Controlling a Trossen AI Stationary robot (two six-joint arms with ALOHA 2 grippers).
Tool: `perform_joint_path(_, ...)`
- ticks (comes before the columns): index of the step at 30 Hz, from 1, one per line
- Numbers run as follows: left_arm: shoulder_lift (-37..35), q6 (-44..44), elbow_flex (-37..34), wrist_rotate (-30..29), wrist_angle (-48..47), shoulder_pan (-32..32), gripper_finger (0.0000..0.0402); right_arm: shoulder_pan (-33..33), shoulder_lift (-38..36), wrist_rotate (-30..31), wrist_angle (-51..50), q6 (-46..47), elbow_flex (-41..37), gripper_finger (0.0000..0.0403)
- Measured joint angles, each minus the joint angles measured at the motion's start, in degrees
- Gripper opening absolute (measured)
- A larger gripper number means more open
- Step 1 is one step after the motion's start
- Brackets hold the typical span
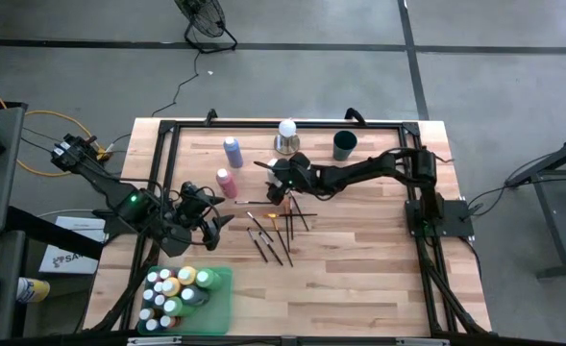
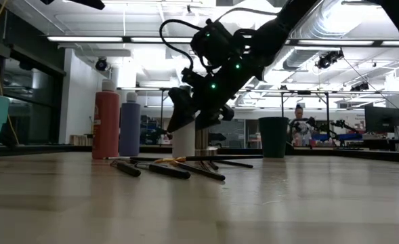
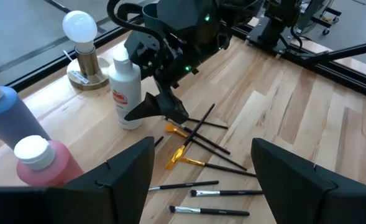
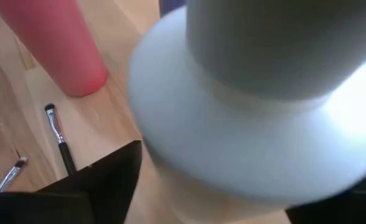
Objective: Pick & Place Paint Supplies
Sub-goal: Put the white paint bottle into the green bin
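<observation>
Bottles and brushes are spread over the wooden table (image 1: 359, 259). A white bottle (image 3: 125, 90) with a pale cap and a red-printed label stands upright just in front of the white ball on a metal base (image 3: 82, 46), and the right gripper (image 1: 276, 188) sits right against it with its fingers spread wide — the right wrist view is filled by the bottle's shoulder and neck, so the jaws seem to straddle it, though whether they touch it I cannot tell. To the left of the white bottle stand a pink bottle (image 1: 226, 183) and a blue-purple bottle (image 1: 233, 152), both upright with pale caps. Thin brushes (image 1: 275, 231) lie scattered flat just toward the front of the table from the right gripper — dark handles, a few crossing one another, some with orange-yellow parts. At the front left a green tray (image 1: 220, 303) holds a cluster of small bottles (image 1: 172, 293) with pale caps. The left gripper (image 1: 217, 219) hovers beside that tray, its jaws parted and holding nothing. A dark green cup (image 1: 345, 145) stands at the back edge.
</observation>
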Motion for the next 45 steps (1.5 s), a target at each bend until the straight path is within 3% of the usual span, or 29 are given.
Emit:
perform_joint_path(8, 0.00, -0.05, 0.00, -0.11, 0.00, 0.00, 0.0264, 0.00, 0.00, -2.00, -0.13, 0.42, 0.01, 0.0205)
perform_joint_path(12, 0.00, -0.22, 0.00, -0.06, 0.04, -0.02, 0.0264, -0.04, -0.07, -4.66, 0.04, 1.92, 0.04, 0.0166)
perform_joint_path(18, -0.06, 1.35, 0.67, 3.20, 0.24, -0.02, 0.0264, 0.93, -3.61, -10.36, -5.41, 3.01, -0.09, 0.0164)
perform_joint_path(27, -0.28, 16.23, 9.43, 5.12, 0.55, 4.89, 0.0264, 4.21, -14.03, -19.81, -14.73, -0.07, 0.16, 0.0165)
perform_joint_path(33, 0.82, 27.05, 14.93, 14.93, 1.29, 13.35, 0.0264, 9.36, -19.07, -19.58, -18.69, -1.33, 2.51, 0.0171)
perform_joint_path(38, 4.02, 35.16, 20.38, 27.16, 2.26, 19.81, 0.0264, 13.45, -18.95, -16.88, -25.83, -1.72, 8.07, 0.0172)
perform_joint_path(45, 11.64, 42.80, 27.66, 38.95, -1.27, 24.13, 0.0264, 15.94, -18.29, -13.27, -30.80, -1.17, 13.13, 0.0173)
